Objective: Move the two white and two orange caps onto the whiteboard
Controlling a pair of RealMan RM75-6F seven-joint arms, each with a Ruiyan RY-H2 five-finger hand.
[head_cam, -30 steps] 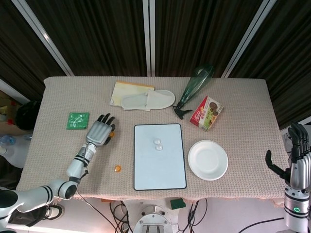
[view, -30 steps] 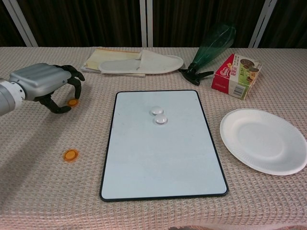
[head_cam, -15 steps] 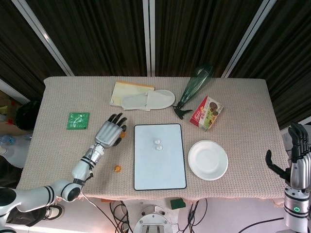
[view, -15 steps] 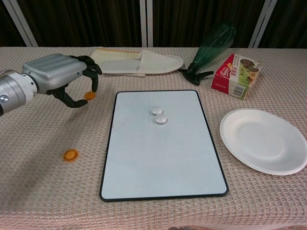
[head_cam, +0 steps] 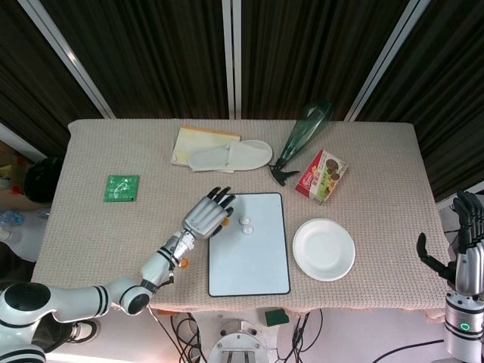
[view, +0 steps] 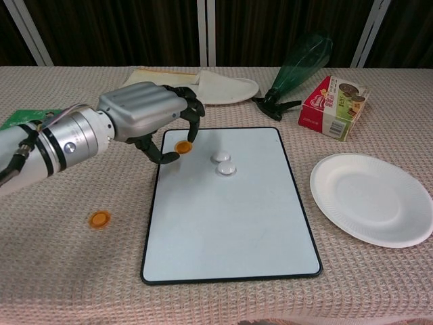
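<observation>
Your left hand (view: 145,115) pinches a small, round orange cap (view: 183,147) over the whiteboard's (view: 230,223) far-left corner, flat face toward you. The whiteboard's long axis runs near to far. Your right hand (head_cam: 467,249) is raised with only the thumb apart.

We see a table covered in a beige waffle-weave cloth (view: 61,271). Directly on it lie a black-framed whiteboard (view: 230,217), a round white paper plate (view: 372,200) to its right, one small orange cap (view: 100,219) to its left, a white slipper (view: 220,89) on a cream-coloured flat packet (head_cam: 195,140), a dark green plastic bottle (view: 301,64) (on its side), a red snack box (view: 335,107) and a flat green sachet (head_cam: 121,187).
</observation>
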